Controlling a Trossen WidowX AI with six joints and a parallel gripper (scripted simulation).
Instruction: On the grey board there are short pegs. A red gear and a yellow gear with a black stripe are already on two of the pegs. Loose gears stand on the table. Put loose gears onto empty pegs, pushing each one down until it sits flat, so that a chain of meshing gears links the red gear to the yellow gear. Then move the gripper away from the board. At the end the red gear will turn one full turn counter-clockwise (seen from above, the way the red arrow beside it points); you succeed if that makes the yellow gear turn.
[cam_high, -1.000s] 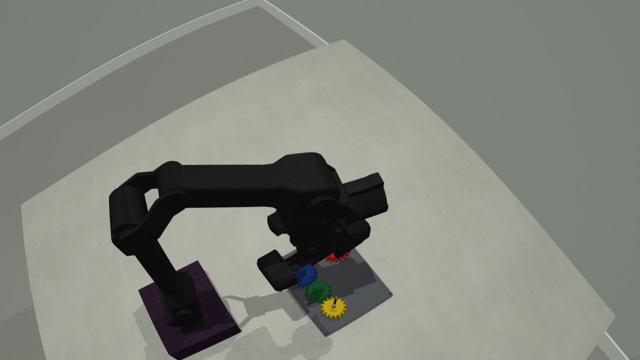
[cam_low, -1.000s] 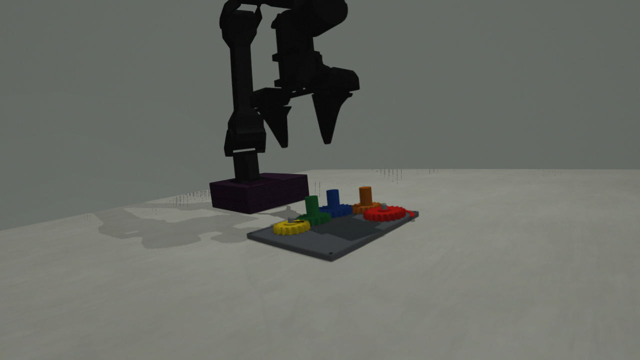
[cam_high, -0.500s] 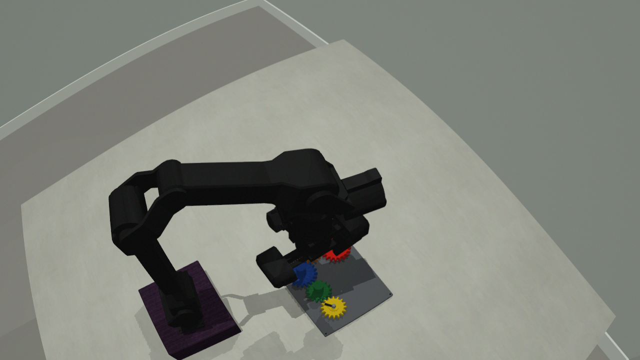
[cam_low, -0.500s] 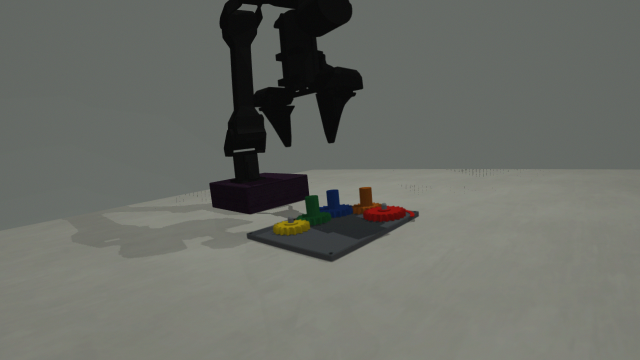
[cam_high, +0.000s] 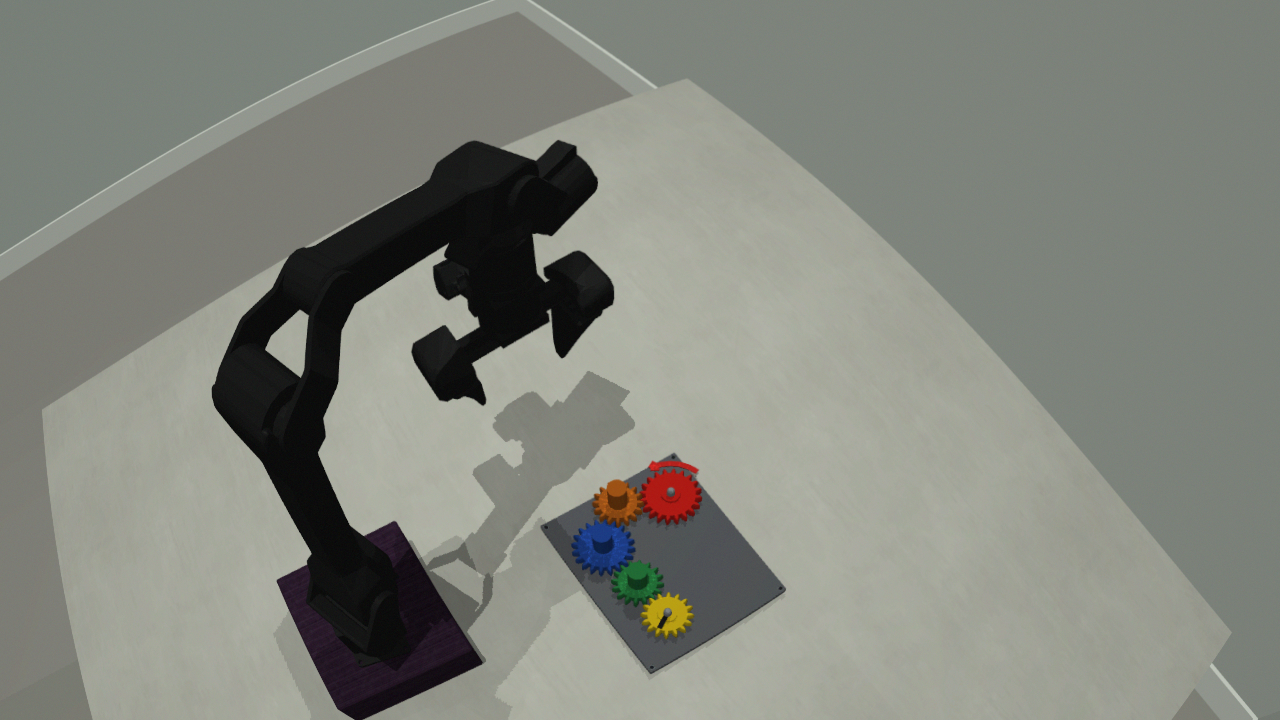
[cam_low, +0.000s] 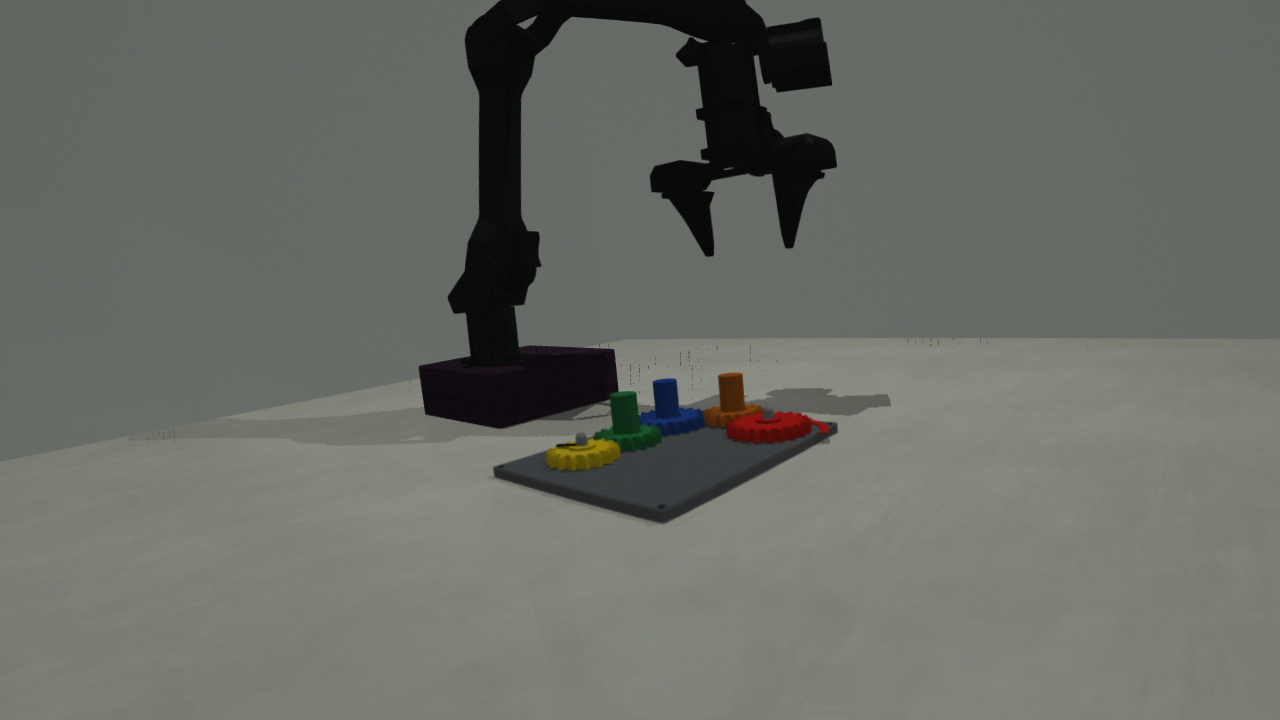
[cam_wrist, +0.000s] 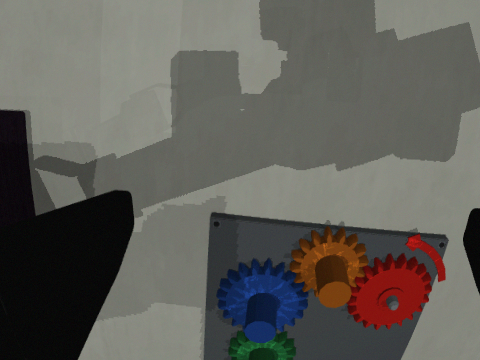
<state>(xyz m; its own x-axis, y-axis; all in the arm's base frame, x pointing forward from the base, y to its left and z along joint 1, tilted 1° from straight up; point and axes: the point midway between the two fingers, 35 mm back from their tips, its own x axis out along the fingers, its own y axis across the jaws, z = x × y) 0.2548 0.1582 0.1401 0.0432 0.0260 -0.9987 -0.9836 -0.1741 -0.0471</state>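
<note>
Yellow gear: I have it flat on its peg near one corner of the grey board; the yellow gear has its black stripe pointing toward that corner in my top view.
Green gear: the green gear sits on the board next to the yellow one, handle upright, teeth appearing to mesh.
Blue gear: the blue gear follows along the board's side nearest the base, between green and orange.
Orange gear: the orange gear is on the board between blue and red, looking level.
Red gear: the red gear is flat at the board's far end from yellow, beside the red arrow.
Gripper: my gripper is released, fingers wide apart with nothing between them, hanging raised and off the board past its red-and-orange end.
Arm: from the base, the arm rises, bends at the elbow and reaches out high, wrist pitched so the fingers point down.
Base block: the dark purple block stands on the table, apart from the board, on its blue-gear side.
</note>
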